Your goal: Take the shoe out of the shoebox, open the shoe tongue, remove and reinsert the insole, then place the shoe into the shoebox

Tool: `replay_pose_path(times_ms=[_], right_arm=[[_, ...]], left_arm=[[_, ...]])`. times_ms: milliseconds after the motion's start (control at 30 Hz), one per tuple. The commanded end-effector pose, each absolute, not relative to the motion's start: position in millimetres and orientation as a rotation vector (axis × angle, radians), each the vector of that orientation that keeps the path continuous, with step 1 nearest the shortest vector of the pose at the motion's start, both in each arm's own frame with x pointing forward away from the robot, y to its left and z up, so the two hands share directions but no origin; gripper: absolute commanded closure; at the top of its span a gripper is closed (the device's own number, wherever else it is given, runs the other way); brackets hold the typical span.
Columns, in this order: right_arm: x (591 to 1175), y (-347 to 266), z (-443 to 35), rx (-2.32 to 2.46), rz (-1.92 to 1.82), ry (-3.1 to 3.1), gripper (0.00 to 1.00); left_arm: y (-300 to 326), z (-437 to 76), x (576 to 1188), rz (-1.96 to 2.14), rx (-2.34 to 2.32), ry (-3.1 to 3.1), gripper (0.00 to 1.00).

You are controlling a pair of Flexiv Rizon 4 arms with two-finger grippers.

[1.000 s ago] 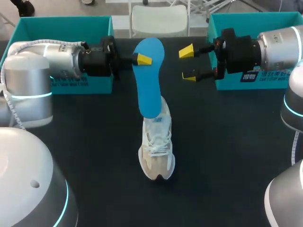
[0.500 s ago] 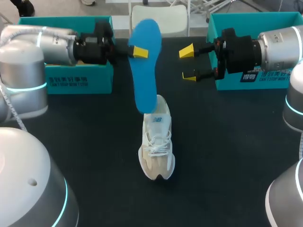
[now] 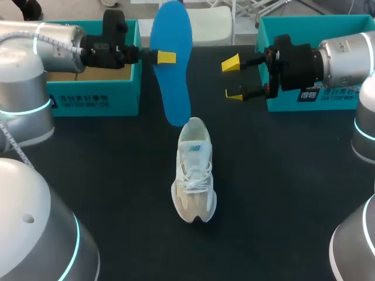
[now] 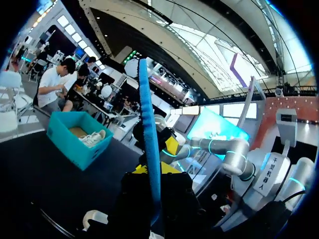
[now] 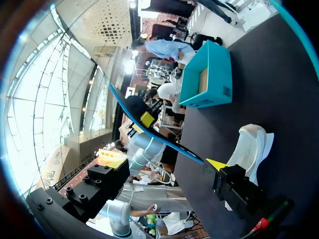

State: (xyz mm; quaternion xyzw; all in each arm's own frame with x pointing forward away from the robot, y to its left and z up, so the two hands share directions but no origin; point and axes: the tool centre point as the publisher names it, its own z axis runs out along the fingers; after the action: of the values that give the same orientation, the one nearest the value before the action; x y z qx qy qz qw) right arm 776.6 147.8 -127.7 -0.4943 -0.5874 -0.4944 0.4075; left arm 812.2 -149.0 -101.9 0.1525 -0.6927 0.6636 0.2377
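1. Table (image 3: 281, 193), dark and matte, lies under everything in the head view.
2. The left arm (image 3: 53, 44), silver with a black wrist, comes in from the left along the far side and passes over the left shoebox toward the middle.
3. The right arm (image 3: 345, 55) mirrors it from the right, in front of the right shoebox.
4. The left shoebox (image 3: 94, 99) is teal and open-topped, and sits at the far left corner with a bare brown floor showing inside.
5. The right shoebox (image 3: 304, 26), also teal, sits at the far right corner.
6. The shoe (image 3: 194, 175) is a white and beige laced sneaker. It stands on its sole in the middle of the table, outside both boxes, with its toe toward the robot and its heel toward the far edge.
7. The insole (image 3: 173, 64), bright blue, is held up in the air nearly on end. Its lower tip hangs well higher than the shoe, clear of it.
8. The left gripper (image 3: 166, 57) is clamped on the insole near its upper part. In the left wrist view the insole rises edge-on from between the yellow tips.
9. The right gripper (image 3: 232, 78) hovers just right of the insole with its fingers spread apart and nothing between them.
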Motion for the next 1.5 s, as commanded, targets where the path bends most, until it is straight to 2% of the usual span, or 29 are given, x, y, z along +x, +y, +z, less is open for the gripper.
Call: replay_pose_path(times_ms=[33, 167, 367, 700, 1500], right_arm=[[777, 150, -128, -1.249, -1.246, -1.481, 0.0], [777, 150, -128, -1.249, -1.246, -1.481, 0.0], [777, 150, -128, -1.249, -1.246, -1.481, 0.0], [777, 150, -128, -1.249, -1.246, -1.481, 0.0], [777, 150, -128, -1.249, -1.246, -1.481, 0.0]], left_arm=[[-149, -103, 808, 2.029, 0.184, -2.033, 1.0], [-149, -103, 808, 2.029, 0.184, -2.033, 1.0], [-144, -105, 823, 2.386, -0.275, -2.209, 1.0], [-139, -99, 837, 2.484, -1.669, -2.58, 1.0], [-138, -99, 838, 2.518, -1.69, -2.588, 1.0]])
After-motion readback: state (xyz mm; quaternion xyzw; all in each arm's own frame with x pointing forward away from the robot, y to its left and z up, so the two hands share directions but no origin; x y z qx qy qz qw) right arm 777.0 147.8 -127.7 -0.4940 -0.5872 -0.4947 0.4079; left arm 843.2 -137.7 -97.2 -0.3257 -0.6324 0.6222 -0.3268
